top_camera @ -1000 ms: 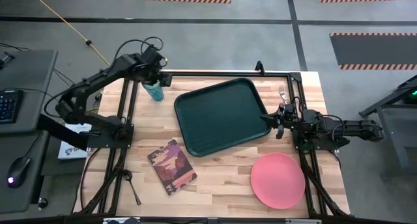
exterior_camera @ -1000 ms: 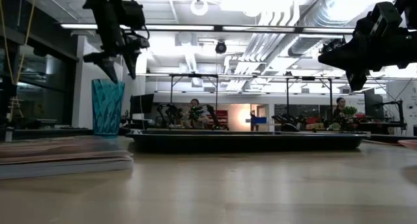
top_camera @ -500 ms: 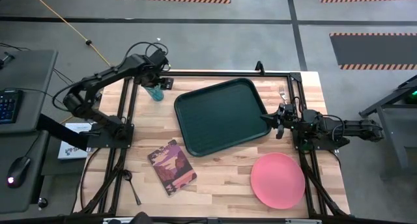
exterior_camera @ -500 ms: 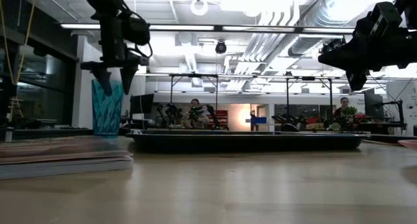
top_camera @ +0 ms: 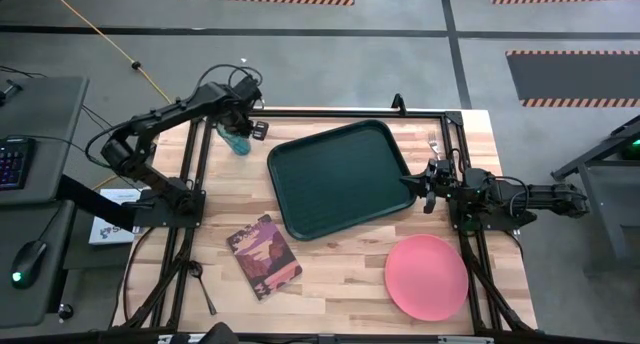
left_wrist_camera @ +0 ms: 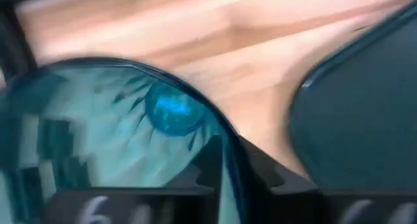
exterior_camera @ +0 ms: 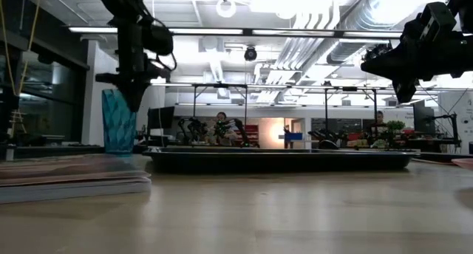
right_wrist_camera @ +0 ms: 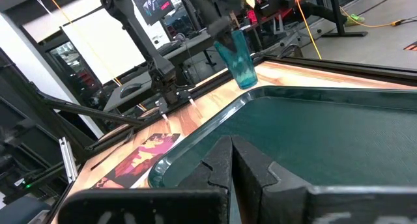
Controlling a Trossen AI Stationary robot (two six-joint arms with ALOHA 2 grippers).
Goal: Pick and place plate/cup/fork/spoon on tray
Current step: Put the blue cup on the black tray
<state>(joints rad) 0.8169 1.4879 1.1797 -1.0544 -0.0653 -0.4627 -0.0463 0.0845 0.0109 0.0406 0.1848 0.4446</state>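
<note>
The left tool [top_camera: 240,131] is down over the cup [top_camera: 236,142] at the counter's [top_camera: 340,264] 11 o'clock corner, one finger inside the rim; whether it is clamped cannot be told. The cup stands upright, just beside the tray's [top_camera: 340,176] 10 o'clock corner. The right tool [top_camera: 431,185], fingers together, hovers at the tray's 3 o'clock edge. The plate [top_camera: 427,275] lies at 5 o'clock, a book [top_camera: 264,255] at 7, the spoon [top_camera: 203,283] beyond it. Bare counter lies between book and plate.
</note>
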